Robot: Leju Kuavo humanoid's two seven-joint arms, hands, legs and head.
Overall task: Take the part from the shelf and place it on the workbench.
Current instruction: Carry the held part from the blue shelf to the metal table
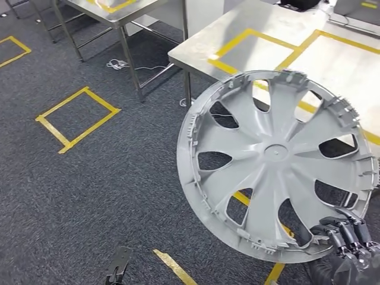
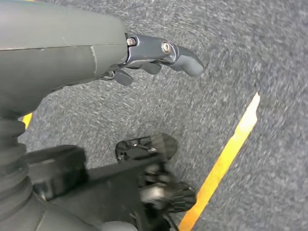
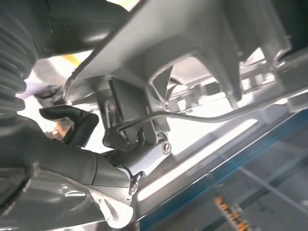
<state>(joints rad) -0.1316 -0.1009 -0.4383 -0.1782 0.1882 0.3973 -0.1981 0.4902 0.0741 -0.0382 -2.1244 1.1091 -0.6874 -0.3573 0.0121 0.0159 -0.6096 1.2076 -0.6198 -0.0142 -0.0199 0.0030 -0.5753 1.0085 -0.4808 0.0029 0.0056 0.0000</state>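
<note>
The part is a large grey wheel cover [image 1: 274, 161] with curved spokes, held tilted in the air in front of the metal workbench [image 1: 269, 41] at the upper right. My right hand [image 1: 347, 234] grips its lower right rim, dark fingers curled over the edge. In the right wrist view the fingers [image 3: 78, 122] clamp the rim of the wheel cover [image 3: 188, 43] from behind. My left hand [image 2: 160, 53] hangs over the grey carpet with its fingers loosely extended and nothing in them.
The workbench top carries yellow tape outlines [image 1: 264, 44]. A second steel table [image 1: 116, 15] stands at the upper left. Yellow tape squares [image 1: 78, 119] mark the dark carpet, and a yellow strip [image 1: 174, 267] runs near my feet.
</note>
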